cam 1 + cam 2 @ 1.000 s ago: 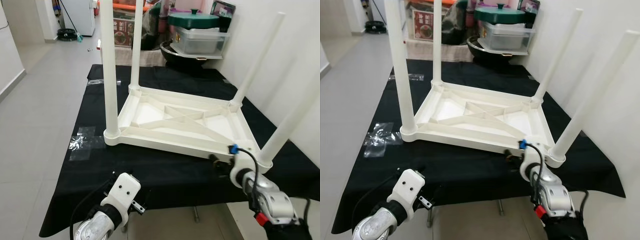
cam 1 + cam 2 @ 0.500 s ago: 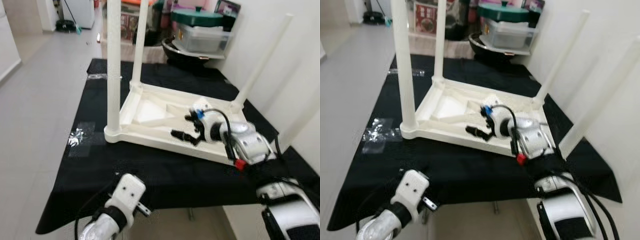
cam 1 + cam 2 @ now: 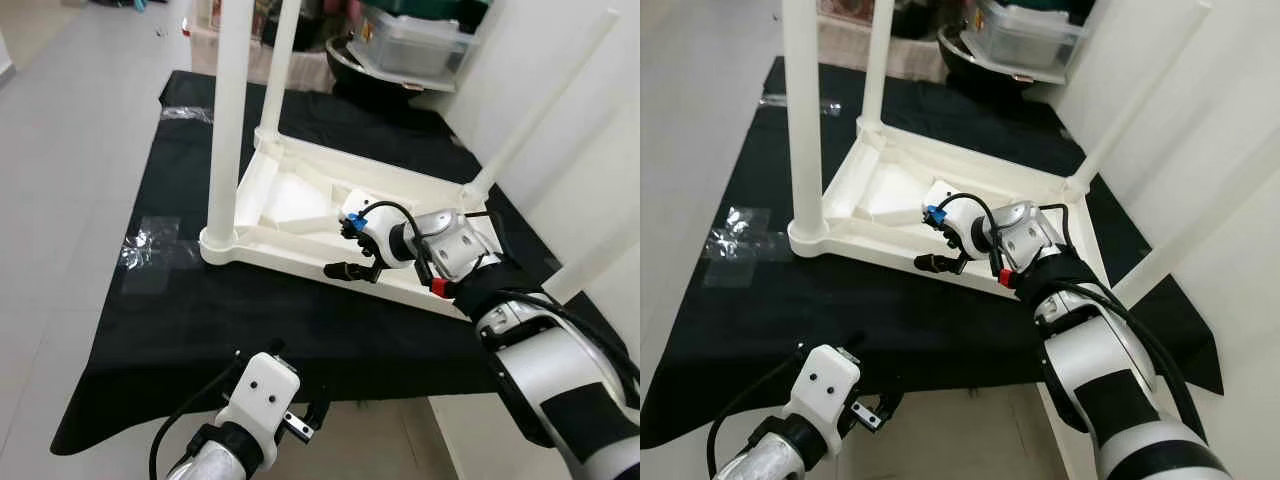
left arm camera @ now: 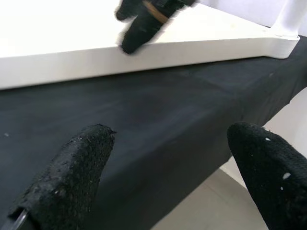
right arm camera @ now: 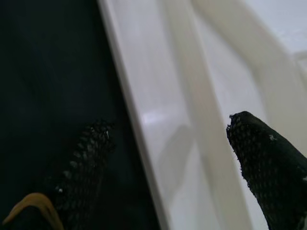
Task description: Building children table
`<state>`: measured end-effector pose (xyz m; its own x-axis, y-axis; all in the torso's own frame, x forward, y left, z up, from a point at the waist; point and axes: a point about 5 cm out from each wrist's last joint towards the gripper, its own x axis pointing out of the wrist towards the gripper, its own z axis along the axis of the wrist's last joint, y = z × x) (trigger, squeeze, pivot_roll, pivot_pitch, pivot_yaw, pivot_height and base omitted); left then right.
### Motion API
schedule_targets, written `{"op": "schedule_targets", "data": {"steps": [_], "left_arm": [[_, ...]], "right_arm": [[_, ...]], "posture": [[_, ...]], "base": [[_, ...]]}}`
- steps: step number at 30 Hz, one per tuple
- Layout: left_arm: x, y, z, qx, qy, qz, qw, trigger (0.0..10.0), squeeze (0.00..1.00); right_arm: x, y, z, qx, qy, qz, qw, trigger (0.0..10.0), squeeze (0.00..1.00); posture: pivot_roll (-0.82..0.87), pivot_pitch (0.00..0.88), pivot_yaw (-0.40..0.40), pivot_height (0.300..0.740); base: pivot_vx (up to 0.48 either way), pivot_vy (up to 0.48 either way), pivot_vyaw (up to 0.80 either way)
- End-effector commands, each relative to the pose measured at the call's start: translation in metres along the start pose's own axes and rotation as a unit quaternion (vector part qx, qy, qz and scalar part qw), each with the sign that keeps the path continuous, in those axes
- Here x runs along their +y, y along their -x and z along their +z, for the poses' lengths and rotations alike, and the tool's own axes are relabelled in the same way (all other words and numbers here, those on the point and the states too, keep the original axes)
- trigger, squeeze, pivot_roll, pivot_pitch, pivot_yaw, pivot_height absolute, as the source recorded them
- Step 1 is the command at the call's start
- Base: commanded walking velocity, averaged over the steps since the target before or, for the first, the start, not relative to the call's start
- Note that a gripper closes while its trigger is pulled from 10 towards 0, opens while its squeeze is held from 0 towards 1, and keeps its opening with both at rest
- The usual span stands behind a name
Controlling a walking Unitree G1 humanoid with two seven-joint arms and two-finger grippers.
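The white children table (image 3: pixel 300 205) was laid upside down on a black cloth (image 3: pixel 150 310) that covered a work surface, with its four legs pointing up. The nearest leg (image 3: pixel 224 120) was seen standing upright at the near left corner of the frame, and a second leg (image 3: pixel 280 65) behind it at the far left corner. On the robot's right side, two more legs (image 3: pixel 545 100) were seen leaning toward a white wall.

The right gripper (image 3: pixel 352 252) was reached across to the near long edge of the table frame. Its fingers were held apart, one black finger (image 5: pixel 79 167) over the black cloth just outside the rim and the other finger (image 5: pixel 268 167) over the white ribbed inside of the frame, so the rim was lying between them. Nothing was clamped by them; whether the rim was touched could not be told.

The left gripper (image 4: pixel 163 172) was held low at the near edge of the cloth, well apart from the table. Its two fingers (image 4: pixel 72 172) were spread wide and nothing was held between them.

A piece of clear plastic wrap (image 3: pixel 140 250) was lying on the cloth, near the nearest leg.
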<state>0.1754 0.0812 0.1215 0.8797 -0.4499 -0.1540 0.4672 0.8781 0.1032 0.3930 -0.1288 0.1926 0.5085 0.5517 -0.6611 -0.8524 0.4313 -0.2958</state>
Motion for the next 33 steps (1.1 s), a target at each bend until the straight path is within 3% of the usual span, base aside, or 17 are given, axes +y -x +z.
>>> {"op": "schedule_targets", "data": {"steps": [1,8,16,17,19,20,33], "left_arm": [[-0.008,0.001,0.003,-0.001,0.011,-0.008,1.0,10.0,0.0],[-0.011,0.001,0.004,0.004,0.017,-0.007,1.0,10.0,0.0],[-0.012,0.0,0.005,0.008,0.02,-0.009,1.0,10.0,0.0],[-0.012,0.0,0.005,0.009,0.02,-0.009,1.0,10.0,0.0],[-0.012,0.0,0.005,0.009,0.02,-0.009,1.0,10.0,0.0],[-0.012,-0.001,0.006,0.009,0.021,-0.009,1.0,10.0,0.0],[-0.011,-0.004,0.007,0.007,0.02,-0.006,1.0,10.0,0.0]], "right_arm": [[-0.004,0.006,-0.011,0.034,0.005,0.013,0.999,10.0,0.0],[-0.004,0.007,-0.023,0.084,0.029,0.056,0.994,10.0,0.0],[0.005,-0.007,-0.031,0.128,0.038,0.035,0.99,10.0,0.0],[0.005,-0.01,-0.029,0.13,0.038,0.02,0.991,0.8,0.0],[0.005,-0.012,-0.027,0.131,0.039,0.008,0.991,0.8,0.0],[0.006,-0.015,-0.024,0.132,0.031,-0.009,0.991,0.0,0.0],[0.013,-0.025,-0.011,0.109,-0.047,-0.022,0.993,0.0,0.0]], "posture": [[0.06,0.149,-0.267,0.74],[0.05,0.148,-0.266,0.74],[0.04,0.151,-0.261,0.74],[0.04,0.152,-0.263,0.74],[0.04,0.152,-0.263,0.74],[0.04,0.155,-0.266,0.74],[0.02,0.158,-0.262,0.74]], "base": [[0.0,0.0,0.0],[0.0,0.0,0.0],[0.0,0.0,0.0],[0.0,0.0,0.0],[0.0,0.0,0.0],[0.0,0.0,0.0],[0.0,0.0,0.0]]}}
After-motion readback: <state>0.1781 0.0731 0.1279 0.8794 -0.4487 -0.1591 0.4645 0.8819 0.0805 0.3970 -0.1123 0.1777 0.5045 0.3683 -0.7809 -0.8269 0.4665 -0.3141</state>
